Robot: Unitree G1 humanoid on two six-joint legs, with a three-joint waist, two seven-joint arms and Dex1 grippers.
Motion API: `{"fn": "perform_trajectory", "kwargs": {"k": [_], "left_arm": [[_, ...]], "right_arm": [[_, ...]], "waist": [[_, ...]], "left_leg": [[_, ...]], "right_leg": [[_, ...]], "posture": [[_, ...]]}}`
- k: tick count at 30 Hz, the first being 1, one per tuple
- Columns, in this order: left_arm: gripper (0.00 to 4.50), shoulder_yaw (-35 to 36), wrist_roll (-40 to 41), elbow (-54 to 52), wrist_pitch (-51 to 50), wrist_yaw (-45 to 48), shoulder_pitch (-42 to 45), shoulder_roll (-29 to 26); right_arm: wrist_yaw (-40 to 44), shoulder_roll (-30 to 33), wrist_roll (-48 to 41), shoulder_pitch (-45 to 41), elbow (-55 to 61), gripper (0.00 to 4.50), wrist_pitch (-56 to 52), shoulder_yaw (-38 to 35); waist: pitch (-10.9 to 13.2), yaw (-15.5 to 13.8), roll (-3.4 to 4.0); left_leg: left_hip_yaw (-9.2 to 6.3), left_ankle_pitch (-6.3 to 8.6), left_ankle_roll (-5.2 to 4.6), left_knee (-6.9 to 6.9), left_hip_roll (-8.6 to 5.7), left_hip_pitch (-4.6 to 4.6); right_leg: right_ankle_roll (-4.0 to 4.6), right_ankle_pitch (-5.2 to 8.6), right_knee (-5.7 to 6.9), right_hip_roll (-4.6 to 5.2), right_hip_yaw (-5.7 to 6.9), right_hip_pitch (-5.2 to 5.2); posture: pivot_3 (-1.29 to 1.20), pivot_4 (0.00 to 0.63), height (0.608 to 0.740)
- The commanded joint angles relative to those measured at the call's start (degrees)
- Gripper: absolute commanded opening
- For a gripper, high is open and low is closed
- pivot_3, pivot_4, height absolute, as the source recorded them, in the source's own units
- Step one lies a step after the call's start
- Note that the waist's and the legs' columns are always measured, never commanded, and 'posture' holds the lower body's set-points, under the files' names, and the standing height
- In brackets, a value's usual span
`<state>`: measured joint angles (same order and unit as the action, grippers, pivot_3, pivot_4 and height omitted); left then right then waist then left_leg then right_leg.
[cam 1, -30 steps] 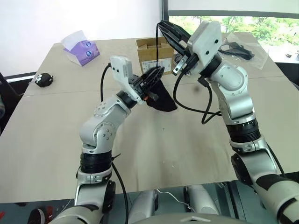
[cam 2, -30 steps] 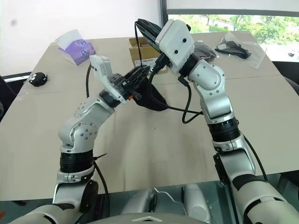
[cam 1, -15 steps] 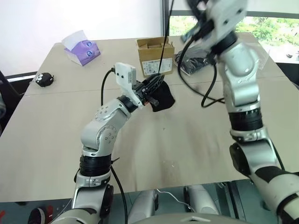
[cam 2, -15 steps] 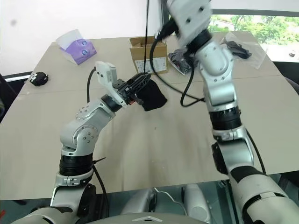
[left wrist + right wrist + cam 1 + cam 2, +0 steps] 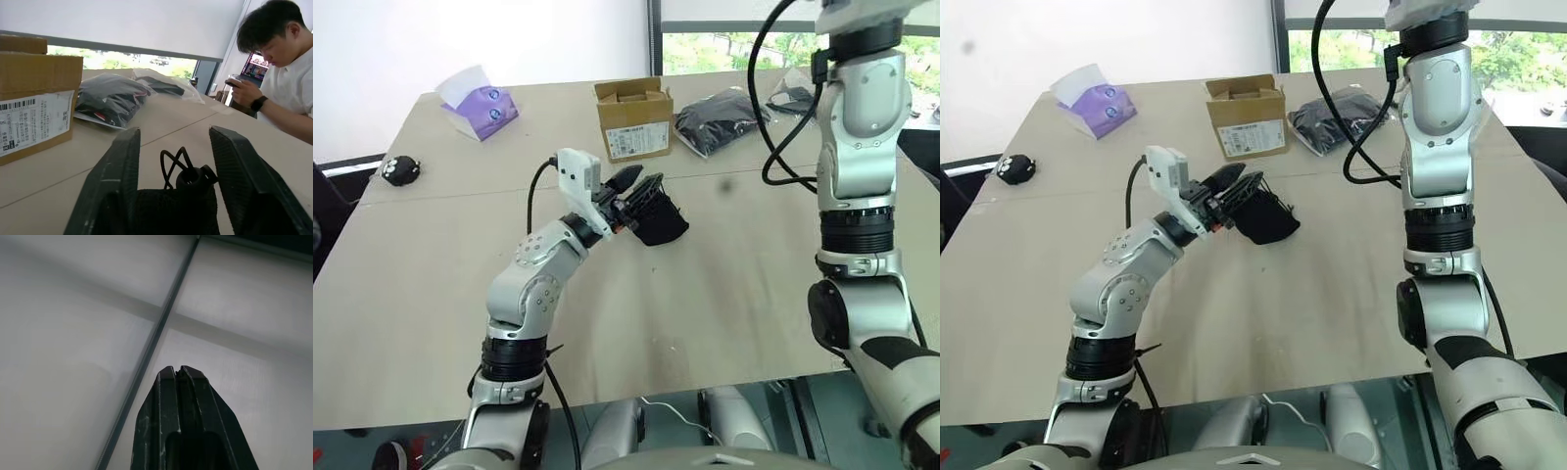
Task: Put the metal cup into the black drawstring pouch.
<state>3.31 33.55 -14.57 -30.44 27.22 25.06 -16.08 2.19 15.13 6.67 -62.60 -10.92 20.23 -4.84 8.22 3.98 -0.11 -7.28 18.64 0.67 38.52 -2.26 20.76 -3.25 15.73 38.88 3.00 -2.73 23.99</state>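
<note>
While the left gripper (image 5: 641,188) is letting go of the black drawstring pouch (image 5: 662,221), the job is looking close to its last step. Left fingers (image 5: 113,182) are standing apart on either side of the pouch's cinched neck, with the knotted cord (image 5: 175,161) sticking up between them; the pouch is still up in the air between the fingertips. Whether they are still brushing the fabric I can't tell.

The metal cup isn't on the table top, and the pouch is looking plump, so it is probably already inside (a judgement from the bulge, not something seen).

The right gripper (image 5: 179,373) is pressed fully together, holding nothing, pointing up at the ceiling; the right arm (image 5: 855,147) is standing tall at the right side of the table.

Versus a second ago:
- the right arm was bent in over the pouch, next to the left gripper; it has now swung up and out to the right
- the pouch was held in the air in a tight left grip; now it is still in the air but the left fingers have spread
- the cardboard box (image 5: 632,118), tissue box (image 5: 481,104) and bagged black items (image 5: 722,106) are sitting unchanged

Next: back the left gripper straight off without snagging the cord, then check the neck is staying shut.
</note>
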Motion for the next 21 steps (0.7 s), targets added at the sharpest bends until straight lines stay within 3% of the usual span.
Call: {"fn": "perform_trajectory", "kwargs": {"k": [1, 7, 12, 14, 17, 21], "left_arm": [[2.2, 1.9, 5.8, -5.2, -1.8, 2.7, -0.4, -0.6], [2.2, 4.2, 8.9, -7.2, -4.3, 2.7, -0.6, -3.1], [2.2, 13.5, 16.1, -4.4, -4.8, -0.3, 2.9, -4.7], [2.2, 16.0, 15.5, -2.2, -5.0, -1.8, 2.7, -6.2], [2.2, 17.9, 12.8, -0.8, -4.3, -2.8, -1.3, -8.6], [2.2, 16.5, 6.5, -3.4, -1.9, -0.2, -14.0, -12.3]], "right_arm": [[0.7, 0.2, -1.8, 0.0, 1.5, 0.0, -0.5, -0.3], [3.0, -0.8, -6.0, 2.0, 1.4, 0.0, -4.7, -0.5], [4.5, -0.3, -6.9, 5.1, 1.3, 0.0, -8.1, -0.4], [6.3, 0.8, -7.7, 7.1, 1.6, 0.0, -10.3, -0.5], [15.3, 1.9, -15.8, 12.3, 3.2, 0.0, -18.8, -0.9], [32.0, 7.8, -28.8, 27.2, 9.0, 0.0, -32.3, -1.3]], "waist": [[0.0, 0.0, 0.0], [0.0, 0.1, 0.0], [0.0, 0.0, 0.0], [0.0, 0.0, 0.0], [0.0, 0.0, 0.0], [0.0, 0.0, 0.0]], "left_leg": [[-0.03, 0.0, 0.0, 0.0, 0.0, 0.01], [-0.04, 0.0, 0.0, -0.01, 0.01, 0.0], [-0.02, 0.0, 0.0, -0.01, 0.05, -0.01], [-0.03, 0.0, 0.0, 0.0, 0.02, 0.0], [-0.05, 0.0, 0.0, -0.01, 0.0, 0.0], [-0.14, 0.01, -0.01, -0.13, 0.06, 0.03]], "right_leg": [[0.0, 0.0, -0.01, 0.0, 0.02, 0.0], [0.0, 0.0, 0.0, 0.01, 0.03, 0.0], [0.0, 0.0, 0.0, -0.02, 0.03, 0.0], [0.0, 0.0, -0.01, -0.02, 0.04, -0.01], [0.0, 0.0, -0.03, -0.06, 0.05, -0.02], [0.01, 0.0, -0.13, 0.03, 0.11, -0.01]], "posture": [[0.0, 0.15, 0.74], [0.0, 0.15, 0.74], [0.0, 0.15, 0.74], [0.0, 0.15, 0.74], [0.0, 0.15, 0.74], [0.0, 0.15, 0.74]]}}
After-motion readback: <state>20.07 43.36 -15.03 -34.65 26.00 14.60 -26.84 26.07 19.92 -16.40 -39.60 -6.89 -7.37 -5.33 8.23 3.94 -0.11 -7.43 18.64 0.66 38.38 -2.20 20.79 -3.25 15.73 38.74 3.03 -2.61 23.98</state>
